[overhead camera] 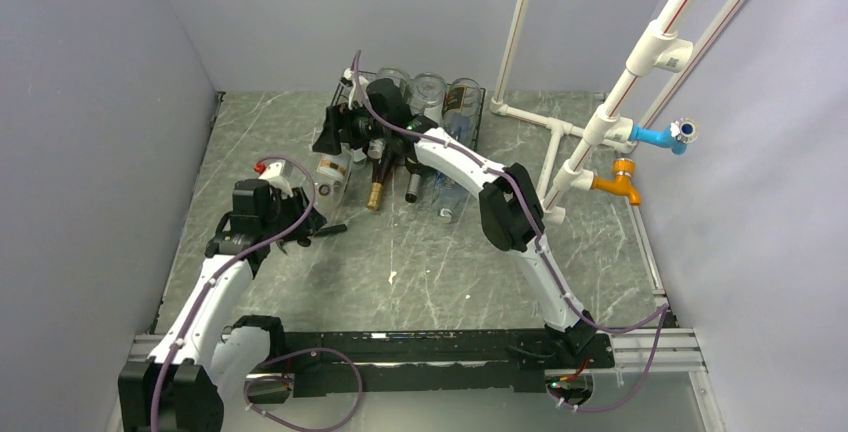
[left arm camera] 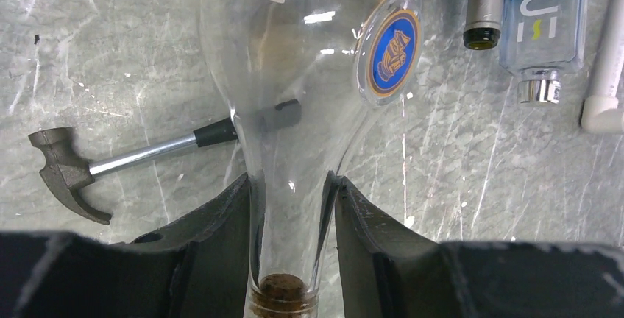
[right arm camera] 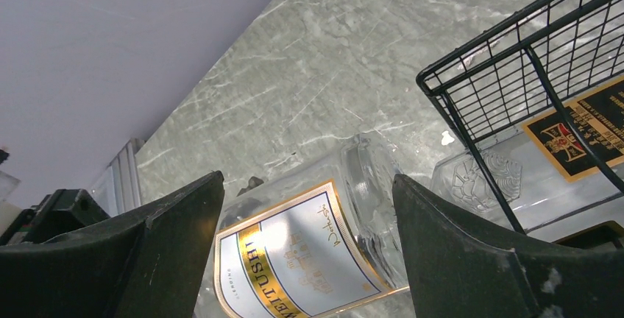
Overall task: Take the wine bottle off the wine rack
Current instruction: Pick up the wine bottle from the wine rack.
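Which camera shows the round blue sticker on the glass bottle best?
The left wrist view: the round blue and gold sticker sits close and sharp on the clear bottle. The top view is too far away to show it, and the right wrist view shows only that bottle's white label.

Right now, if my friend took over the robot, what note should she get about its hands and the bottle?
Left gripper: shut on the neck of the wine bottle, near the cork.
Right gripper: jaws wide, astride the same bottle's labelled body. I cannot tell whether they press it.
Bottle: held in the air outside the wine rack, beside its left end in the top view. Other bottles lie in the rack.
Done: the bottle is out of the rack.
Left: probably set it down clear of the rack and let go. Mind the hammer on the table close by.
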